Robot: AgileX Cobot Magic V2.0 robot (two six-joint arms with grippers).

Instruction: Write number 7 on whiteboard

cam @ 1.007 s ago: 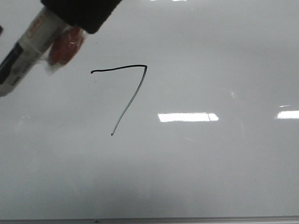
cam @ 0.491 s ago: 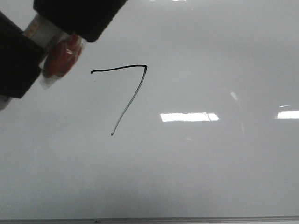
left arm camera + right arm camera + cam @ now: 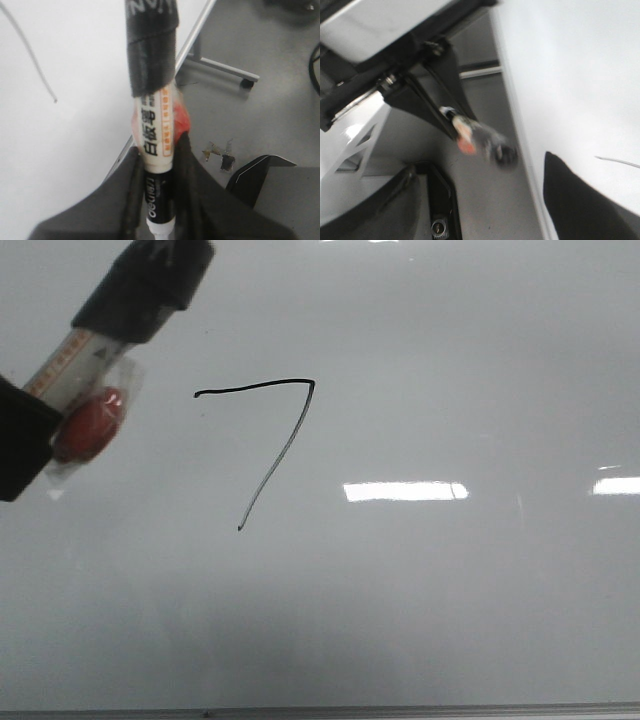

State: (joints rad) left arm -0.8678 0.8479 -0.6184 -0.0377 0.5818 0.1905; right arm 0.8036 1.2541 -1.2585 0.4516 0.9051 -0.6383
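Observation:
The number 7 (image 3: 275, 430) is drawn in thin black line on the whiteboard (image 3: 430, 580): a wavy top stroke and a long slanting stroke. My left gripper (image 3: 159, 146) is shut on a white marker (image 3: 156, 130) with a black-wrapped upper end and a red blob on its side. In the front view the marker (image 3: 85, 360) and the gripper (image 3: 35, 435) hang at the far left, off the board and left of the 7. My right gripper (image 3: 480, 200) is open and empty beside the board's edge.
The board's thin grey edge strip (image 3: 400, 711) runs along the near side. Beyond the board edge the left wrist view shows grey floor (image 3: 270, 115) with a metal stand leg (image 3: 225, 67). The right wrist view is blurred.
The left gripper and marker have slid down and left in the front view, away from the 7. The drawn 7 is unchanged.

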